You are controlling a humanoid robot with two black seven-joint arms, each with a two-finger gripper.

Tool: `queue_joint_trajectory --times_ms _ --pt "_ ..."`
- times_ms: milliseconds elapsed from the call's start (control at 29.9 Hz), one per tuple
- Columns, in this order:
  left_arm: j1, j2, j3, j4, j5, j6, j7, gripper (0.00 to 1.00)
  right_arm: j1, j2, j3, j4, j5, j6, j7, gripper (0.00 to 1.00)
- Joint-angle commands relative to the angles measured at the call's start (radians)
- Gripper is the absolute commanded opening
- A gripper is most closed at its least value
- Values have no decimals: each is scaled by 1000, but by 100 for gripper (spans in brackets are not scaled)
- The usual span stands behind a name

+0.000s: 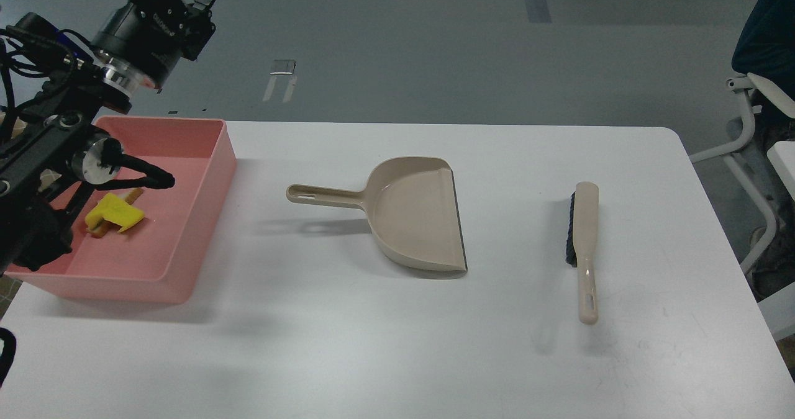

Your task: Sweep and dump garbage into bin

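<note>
The garbage (115, 214), yellow sponge-like scraps with pale beige bits, lies inside the pink bin (205, 177) at the table's left end. The beige dustpan (416, 214) lies empty on the table's middle, handle pointing left. The beige brush (586, 245) with dark bristles lies to its right, handle toward me. My left gripper (202, 12) is raised high above the bin's far edge, its fingers apart and empty. My left arm partly covers the bin's left side. My right gripper is out of view.
The white table (397, 357) ends at a rounded right corner. A white chair frame (754, 133) stands beyond the right edge. Grey floor lies behind the table.
</note>
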Motion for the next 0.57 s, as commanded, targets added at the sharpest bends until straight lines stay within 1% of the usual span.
queue_joint_trajectory --times_ms 0,33,67,134,201,268,335,468,535 --pt "-121 -136 0 195 -1 -95 -8 95 132 159 4 -175 0 5 62 99" --pt "-138 -158 0 227 -3 -112 -9 95 148 184 -1 -200 0 6 79 99" --pt "-167 -205 0 284 -10 -144 -12 95 169 233 -8 -245 -2 6 103 99" --pt "-190 -247 0 339 -20 -174 -12 95 183 279 -10 -279 -2 6 117 99" --pt "-219 -308 3 420 -35 -247 -12 95 189 363 -11 -311 -2 5 135 99" --pt "-221 -344 3 460 -37 -301 -15 95 180 412 -10 -319 -2 5 146 99" --pt "-221 -364 4 473 -38 -319 -15 95 171 445 -8 -326 -2 5 148 99" --pt "-209 -402 7 488 -44 -319 -15 95 123 517 5 -322 1 5 146 99" --pt "-206 -405 6 493 -44 -319 -15 95 120 525 7 -322 1 5 146 99"
